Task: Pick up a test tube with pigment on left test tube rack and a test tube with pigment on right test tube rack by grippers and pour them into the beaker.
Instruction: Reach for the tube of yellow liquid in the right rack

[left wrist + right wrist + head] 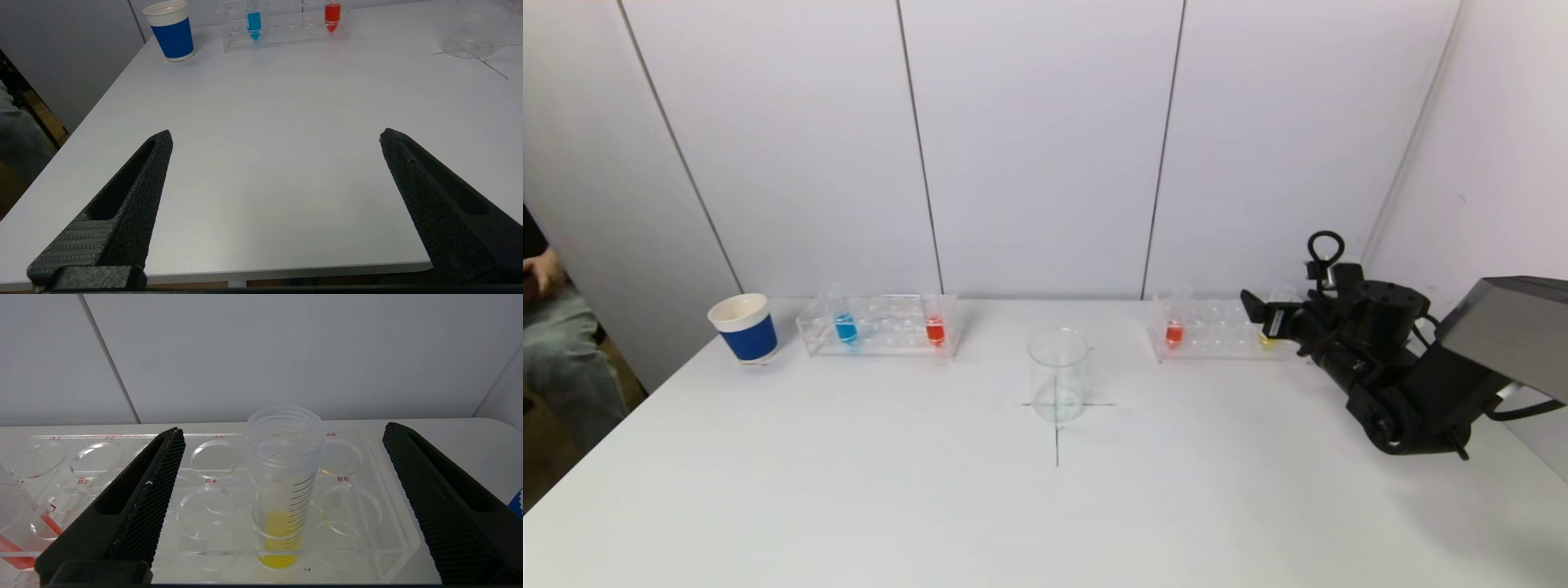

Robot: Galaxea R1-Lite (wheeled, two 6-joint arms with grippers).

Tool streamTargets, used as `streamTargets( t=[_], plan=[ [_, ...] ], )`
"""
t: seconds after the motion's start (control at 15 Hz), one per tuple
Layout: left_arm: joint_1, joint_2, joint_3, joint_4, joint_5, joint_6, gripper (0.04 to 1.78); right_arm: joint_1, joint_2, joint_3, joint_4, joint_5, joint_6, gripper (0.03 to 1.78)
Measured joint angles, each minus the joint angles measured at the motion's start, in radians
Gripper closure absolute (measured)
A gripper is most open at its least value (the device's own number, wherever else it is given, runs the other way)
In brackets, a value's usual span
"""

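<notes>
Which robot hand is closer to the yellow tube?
Right. The right gripper sits open at the yellow tube, fingers either side. The left gripper hangs open over the table's near edge, far away.

Right gripper (282, 437) fingers (151, 498): black matt plastic, fine honeycomb-textured pads. Between them, yellow-pigment test tube (282, 490): clear plastic, threaded rim, printed graduations. Right test tube rack (367, 539) under it: clear glossy acrylic, smooth.

Left gripper (276, 136) fingers (135, 196): black, rough grainy pads, ribbed base. Table (265, 163) below: white, smooth, slight sheen. Cup (173, 30) far ahead: probably paper, blue band. Beaker (1058, 376): clear glass or plastic, glossy.
</notes>
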Motion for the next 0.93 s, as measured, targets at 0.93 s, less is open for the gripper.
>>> streamTargets(
  t=[0.93],
  plan=[
    [0.0, 0.0, 0.0, 0.0, 0.0, 0.0, 0.05, 0.001, 0.004, 0.0, -0.001, 0.0, 0.0, 0.09]
  ],
)
